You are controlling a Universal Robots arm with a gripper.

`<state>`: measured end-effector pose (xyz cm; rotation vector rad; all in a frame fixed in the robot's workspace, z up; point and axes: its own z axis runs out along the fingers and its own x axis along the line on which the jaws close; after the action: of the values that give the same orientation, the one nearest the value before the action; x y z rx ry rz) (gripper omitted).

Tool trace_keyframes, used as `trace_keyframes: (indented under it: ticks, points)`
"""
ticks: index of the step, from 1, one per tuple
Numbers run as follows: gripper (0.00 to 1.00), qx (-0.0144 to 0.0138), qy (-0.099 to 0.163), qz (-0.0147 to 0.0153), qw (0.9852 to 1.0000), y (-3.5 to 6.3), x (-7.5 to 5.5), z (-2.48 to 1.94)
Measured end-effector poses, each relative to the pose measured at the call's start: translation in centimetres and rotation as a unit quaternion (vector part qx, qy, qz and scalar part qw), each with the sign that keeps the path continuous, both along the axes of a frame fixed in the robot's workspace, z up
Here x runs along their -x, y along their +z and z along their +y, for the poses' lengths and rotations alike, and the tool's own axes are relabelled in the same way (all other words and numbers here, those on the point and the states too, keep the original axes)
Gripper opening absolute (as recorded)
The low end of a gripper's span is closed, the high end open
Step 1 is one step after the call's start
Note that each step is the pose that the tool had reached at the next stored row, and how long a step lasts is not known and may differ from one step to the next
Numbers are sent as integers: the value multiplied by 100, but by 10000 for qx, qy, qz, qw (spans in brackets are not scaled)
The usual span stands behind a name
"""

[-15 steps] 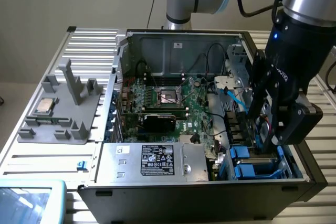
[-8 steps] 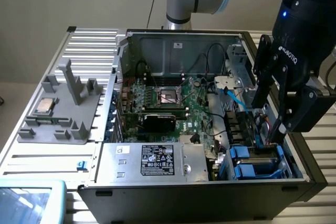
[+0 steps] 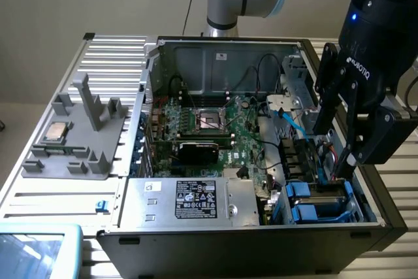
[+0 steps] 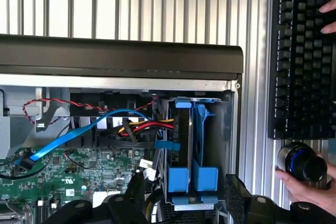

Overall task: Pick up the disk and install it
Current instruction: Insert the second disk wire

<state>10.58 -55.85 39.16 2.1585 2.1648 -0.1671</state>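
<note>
Jaws spread and empty, pointing down over the disk (image 3: 318,202) seated in its bay.

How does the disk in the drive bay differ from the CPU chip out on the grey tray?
The disk stands on edge inside the case's bay with blue carrier rails and tabs; the CPU chip lies flat on the grey tray outside the case, with no blue parts. The disk is clearly bigger; the chip is a small silver square. The open gripper hangs just above the disk, far from the chip. Neither is held.
</note>
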Motion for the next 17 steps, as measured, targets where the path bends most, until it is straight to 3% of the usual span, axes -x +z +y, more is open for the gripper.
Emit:
trace_keyframes:
  ticks: [8,9,10,13,17]
  points:
    - [69,0,0,0,10000,0,0,0]
    - [63,0,0,0,10000,0,0,0]
    - [63,0,0,0,10000,0,0,0]
    - [44,0,0,0,10000,0,0,0]
    - [33,0,44,0,10000,0,0,0]
